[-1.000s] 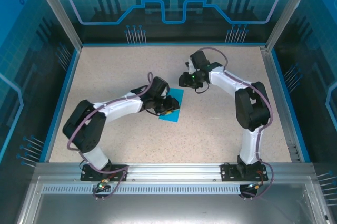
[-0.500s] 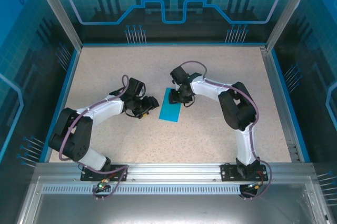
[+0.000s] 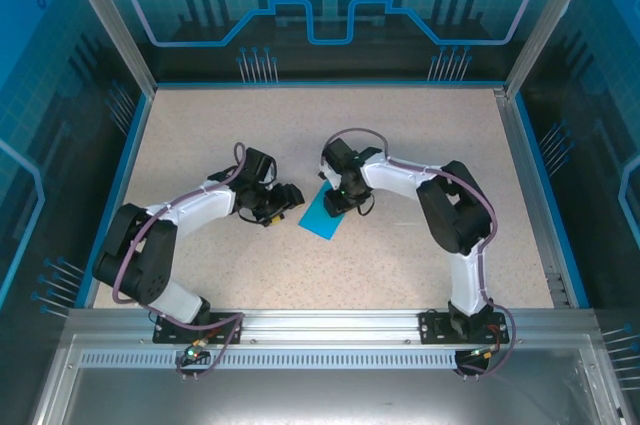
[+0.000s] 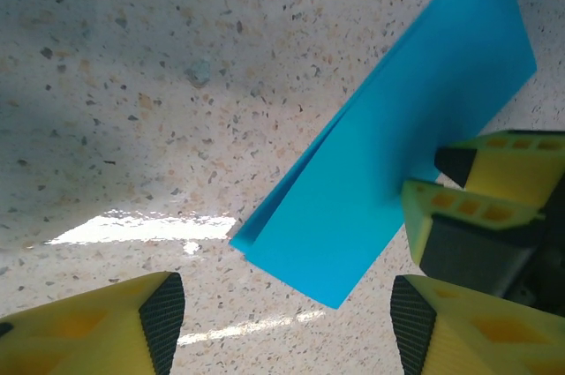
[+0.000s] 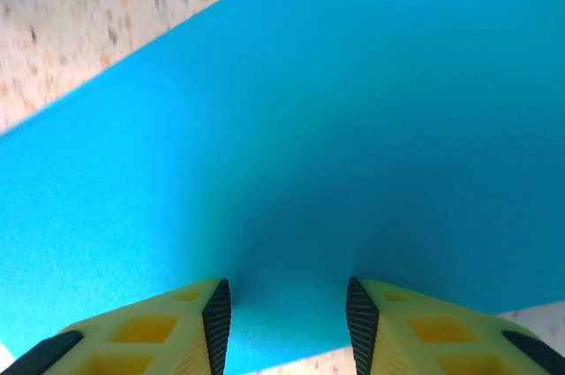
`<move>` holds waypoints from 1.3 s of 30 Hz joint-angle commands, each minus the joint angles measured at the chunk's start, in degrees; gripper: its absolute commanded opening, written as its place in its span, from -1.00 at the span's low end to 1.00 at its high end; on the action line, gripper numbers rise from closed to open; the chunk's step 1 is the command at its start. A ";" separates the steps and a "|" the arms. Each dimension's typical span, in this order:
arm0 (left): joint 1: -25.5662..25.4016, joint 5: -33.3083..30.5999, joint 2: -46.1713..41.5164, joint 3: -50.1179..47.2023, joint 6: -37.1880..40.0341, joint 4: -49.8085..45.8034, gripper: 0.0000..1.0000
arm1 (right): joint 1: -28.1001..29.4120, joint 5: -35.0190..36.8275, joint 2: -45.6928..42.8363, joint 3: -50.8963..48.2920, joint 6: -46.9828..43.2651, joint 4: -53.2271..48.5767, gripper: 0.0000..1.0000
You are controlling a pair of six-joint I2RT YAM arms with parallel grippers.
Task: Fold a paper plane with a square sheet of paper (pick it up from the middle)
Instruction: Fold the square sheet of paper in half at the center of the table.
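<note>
Square sheet of paper [image 3: 320,218], cyan-blue, lies flat on the speckled table [image 3: 420,135] near its centre, between the two arms. It is folded over into a narrow two-layer strip, and the left wrist view shows the doubled edges [image 4: 388,154] slightly parted at the near corner. Right gripper [image 3: 338,201] stands over the strip's far end. Its yellow fingers are partly spread, and their tips are set down at the paper's long edge [image 5: 309,128] with flat paper visible in the gap [image 5: 282,304]. Nothing is pinched between them. Left gripper [image 3: 289,201] sits just beside the strip's left edge, apart from the paper. Its fingers are spread wide [image 4: 282,313] and hold nothing. Contact pressure of the right fingertips on the paper cannot be determined.
</note>
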 commanded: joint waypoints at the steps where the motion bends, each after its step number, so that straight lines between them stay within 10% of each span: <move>1: 0.44 4.32 1.00 -1.25 0.67 0.90 0.33 | 0.19 -2.46 -4.14 -0.60 1.66 -0.36 -0.14; 13: 0.43 4.08 2.28 -0.72 0.81 0.71 0.31 | -0.24 3.26 -0.76 2.80 29.36 5.60 -0.06; 39: 6.10 -0.71 -1.43 -4.48 -2.05 -0.71 0.28 | 7.60 -5.25 0.30 -3.28 2.66 -6.38 -0.19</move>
